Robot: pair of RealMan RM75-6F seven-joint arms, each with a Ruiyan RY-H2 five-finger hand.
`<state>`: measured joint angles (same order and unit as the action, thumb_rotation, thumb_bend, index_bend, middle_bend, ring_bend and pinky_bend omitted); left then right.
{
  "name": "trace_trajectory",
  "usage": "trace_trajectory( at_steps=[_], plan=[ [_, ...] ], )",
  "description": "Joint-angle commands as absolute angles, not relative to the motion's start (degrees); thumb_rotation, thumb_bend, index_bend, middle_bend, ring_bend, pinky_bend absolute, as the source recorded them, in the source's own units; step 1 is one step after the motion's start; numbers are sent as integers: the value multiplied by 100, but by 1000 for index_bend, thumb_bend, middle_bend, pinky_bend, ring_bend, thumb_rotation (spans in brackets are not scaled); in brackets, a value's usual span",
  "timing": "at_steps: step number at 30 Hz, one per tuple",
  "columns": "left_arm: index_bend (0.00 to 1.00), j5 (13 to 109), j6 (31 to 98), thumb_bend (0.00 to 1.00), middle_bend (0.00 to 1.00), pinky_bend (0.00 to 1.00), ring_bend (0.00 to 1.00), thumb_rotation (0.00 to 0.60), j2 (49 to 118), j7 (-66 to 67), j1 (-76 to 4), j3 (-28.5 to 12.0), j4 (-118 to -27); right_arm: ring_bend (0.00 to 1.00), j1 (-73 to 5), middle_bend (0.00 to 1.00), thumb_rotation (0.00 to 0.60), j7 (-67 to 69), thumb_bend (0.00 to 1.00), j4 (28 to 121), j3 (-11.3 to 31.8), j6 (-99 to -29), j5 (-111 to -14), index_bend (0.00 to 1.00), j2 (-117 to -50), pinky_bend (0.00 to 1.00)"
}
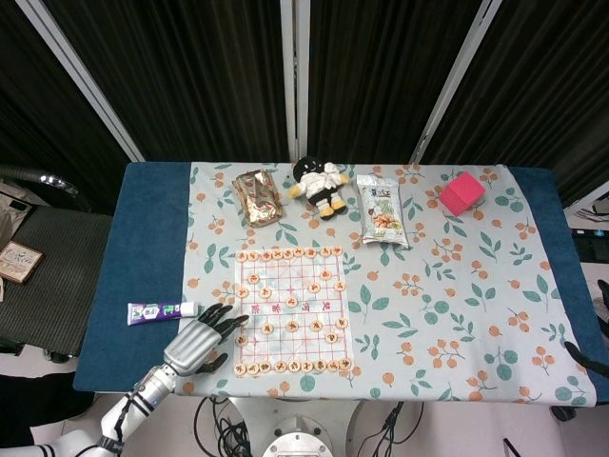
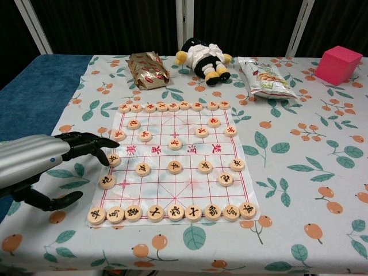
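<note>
1. We are seeing the left robot hand [image 2: 54, 155] hovering open, holding nothing, fingers pointing right at the chess board's [image 2: 174, 164] left edge.
2. The board is lying mid-worktop [image 2: 299, 172], long axis running away from us.
3. The right robot hand [image 1: 598, 333] is barely showing; we cannot tell its state.

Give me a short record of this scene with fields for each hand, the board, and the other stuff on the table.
left hand: open, fingers spread over the left edge of the chess board, holding nothing
right hand: only a dark sliver at the right edge of the head view, state unclear
board: round wooden pieces in rows
far side: foil packet, plush toy, snack bag, pink cube
left side: toothpaste tube
</note>
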<state>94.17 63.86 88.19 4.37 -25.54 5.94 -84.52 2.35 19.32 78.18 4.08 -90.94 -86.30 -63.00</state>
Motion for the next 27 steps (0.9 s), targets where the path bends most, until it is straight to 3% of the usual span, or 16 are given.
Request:
trace_trajectory(
  at_steps=[1,20,27],
  plan=[
    [10,9422,6378,416,211,61,0,600,8811,397,-2574,591,-8457,0,231,0,600,1930,82,7821,406,-9093,-8637,0,-6303,0],
    [10,9336,6388,416,198,60,0,600,8758,165,-2605,567,-8369,0,239,0,600,1920,84,7861,420,-9105,-8629,0,-6283,0],
    [10,9376,6887,415,178,62,0,600,8398,231,-2342,629,-8629,0,256,0,600,1960,85,7854,432,-9157,-8638,0,-6284,0]
  ],
)
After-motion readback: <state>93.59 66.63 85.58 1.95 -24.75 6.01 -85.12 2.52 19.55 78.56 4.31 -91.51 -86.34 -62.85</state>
